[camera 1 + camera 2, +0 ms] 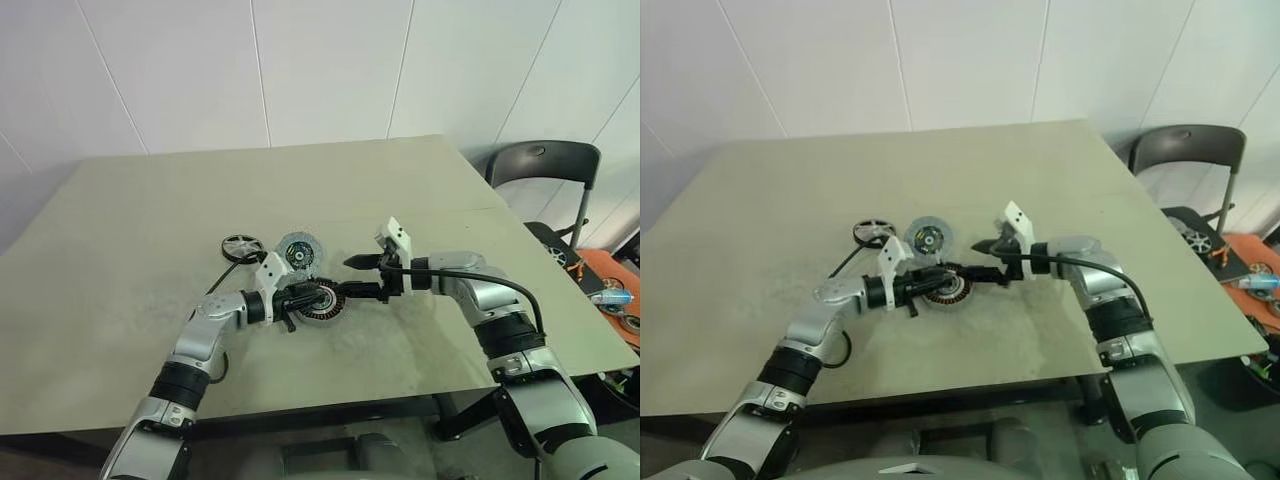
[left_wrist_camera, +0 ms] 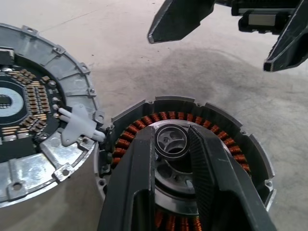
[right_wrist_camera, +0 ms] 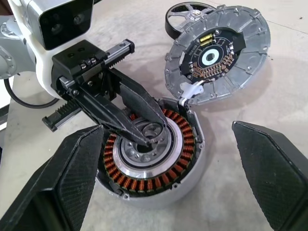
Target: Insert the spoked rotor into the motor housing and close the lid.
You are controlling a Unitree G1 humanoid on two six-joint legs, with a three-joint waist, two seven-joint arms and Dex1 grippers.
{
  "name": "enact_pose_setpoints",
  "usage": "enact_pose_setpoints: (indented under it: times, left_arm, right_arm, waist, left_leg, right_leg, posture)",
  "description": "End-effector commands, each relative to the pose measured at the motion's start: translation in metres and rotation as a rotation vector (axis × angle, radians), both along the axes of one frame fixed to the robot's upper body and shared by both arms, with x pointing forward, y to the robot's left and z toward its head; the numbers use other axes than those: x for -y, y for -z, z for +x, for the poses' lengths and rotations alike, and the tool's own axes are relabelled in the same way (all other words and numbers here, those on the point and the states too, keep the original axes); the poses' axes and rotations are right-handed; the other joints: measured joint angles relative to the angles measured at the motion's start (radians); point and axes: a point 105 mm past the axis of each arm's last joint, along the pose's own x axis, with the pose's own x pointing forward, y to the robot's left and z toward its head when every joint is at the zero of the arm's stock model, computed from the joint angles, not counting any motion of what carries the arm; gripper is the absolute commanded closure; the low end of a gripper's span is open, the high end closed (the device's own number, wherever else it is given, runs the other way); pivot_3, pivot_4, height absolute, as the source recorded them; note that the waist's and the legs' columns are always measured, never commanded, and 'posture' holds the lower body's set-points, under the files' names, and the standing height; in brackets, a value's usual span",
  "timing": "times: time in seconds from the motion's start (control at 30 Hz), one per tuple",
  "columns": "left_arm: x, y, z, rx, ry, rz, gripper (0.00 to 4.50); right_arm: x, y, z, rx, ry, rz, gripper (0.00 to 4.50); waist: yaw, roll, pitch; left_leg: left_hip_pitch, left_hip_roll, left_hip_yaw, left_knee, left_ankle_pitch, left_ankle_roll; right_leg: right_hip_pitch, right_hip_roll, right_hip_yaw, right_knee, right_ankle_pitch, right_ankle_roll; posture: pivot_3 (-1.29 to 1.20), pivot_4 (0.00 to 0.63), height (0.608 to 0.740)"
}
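Note:
The motor housing [image 3: 183, 144], a grey ring with copper coils, lies on the table in front of me. My left gripper [image 2: 171, 134] reaches into its middle, its fingers [image 2: 130, 183] shut on a small ring over the housing's centre hub. Beside the housing the lid [image 3: 240, 38], a grey disc, leans with its circuit side showing. Just left of the lid lies the spoked rotor [image 1: 240, 247]. My right gripper [image 1: 352, 277] hovers open just right of the housing, pointing left at it, its fingers [image 3: 67, 178] spread wide and holding nothing.
The grey table [image 1: 150, 200] has bare room to the left and far side. Its front edge runs close below my arms. A black chair [image 1: 545, 165] stands off the table's far right corner. A black cable [image 1: 215, 285] loops by my left forearm.

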Motion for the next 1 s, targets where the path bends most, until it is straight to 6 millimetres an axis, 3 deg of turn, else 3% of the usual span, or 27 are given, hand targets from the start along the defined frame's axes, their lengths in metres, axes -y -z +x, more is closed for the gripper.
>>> enact_pose_setpoints:
  times: [0.03, 0.27, 0.43, 0.57, 0.73, 0.83, 1.0]
  left_arm:
    - [0.003, -0.010, 0.000, 0.030, 0.029, -0.002, 3.83]
    - [0.002, -0.009, 0.000, 0.011, 0.036, -0.007, 3.83]
    - [0.002, -0.011, 0.002, 0.006, 0.018, -0.031, 2.22]
    - [-0.008, -0.008, 0.020, 0.077, -0.096, 0.038, 0.90]
    - [-0.024, -0.019, 0.029, 0.113, -0.226, -0.030, 0.90]
    - [-0.032, -0.028, 0.027, 0.123, -0.274, -0.075, 0.90]
    - [-0.047, -0.032, 0.021, 0.139, -0.331, -0.076, 0.90]
  right_arm:
    - [-0.002, -0.018, 0.005, 0.064, -0.003, 0.028, 0.00]
    - [-0.002, -0.018, 0.007, 0.066, 0.008, 0.025, 0.00]
    - [0.000, -0.017, 0.009, 0.072, 0.033, 0.021, 0.00]
    - [0.000, -0.016, 0.008, 0.060, 0.032, 0.028, 0.00]
    - [-0.016, -0.013, 0.009, 0.004, 0.071, 0.106, 0.00]
    - [-0.028, -0.004, 0.006, -0.021, 0.079, 0.106, 0.00]
    - [-0.041, -0.007, 0.011, -0.048, 0.092, 0.167, 0.00]
  waist:
    - [0.000, 0.000, 0.000]
    - [0.000, 0.000, 0.000]
    - [0.000, 0.000, 0.000]
    - [0.001, 0.000, 0.000]
    - [-0.003, 0.000, 0.000]
    - [-0.001, 0.000, 0.000]
    - [0.003, 0.000, 0.000]
  left_leg:
    - [0.000, 0.000, 0.000, 0.000, 0.000, 0.000]
    - [0.000, 0.000, 0.000, 0.000, 0.000, 0.000]
    - [0.000, 0.000, 0.000, 0.000, 0.000, 0.000]
    - [0.001, 0.000, 0.000, 0.001, 0.000, 0.000]
    - [0.001, 0.000, 0.000, 0.000, 0.000, 0.000]
    - [0.002, 0.001, 0.000, -0.001, 0.000, 0.000]
    - [0.000, 0.000, -0.001, 0.000, 0.000, 0.000]
  right_leg:
    - [0.000, 0.000, 0.000, 0.000, 0.000, 0.000]
    - [0.000, 0.000, 0.000, 0.000, 0.000, 0.000]
    - [0.000, 0.000, 0.000, 0.000, 0.000, 0.000]
    - [0.001, 0.000, 0.000, 0.000, 0.000, 0.000]
    - [0.001, 0.000, 0.000, 0.001, 0.000, 0.000]
    - [0.000, 0.001, 0.000, 0.001, 0.000, 0.000]
    - [0.000, -0.001, 0.000, 0.001, 0.000, 0.000]
  posture:
    - [0.00, 0.000, 0.740]
    - [0.00, 0.000, 0.740]
    - [0.00, 0.000, 0.740]
    - [0.00, 0.000, 0.740]
    - [0.00, 0.000, 0.740]
    - [0.00, 0.000, 0.740]
    - [0.00, 0.000, 0.740]
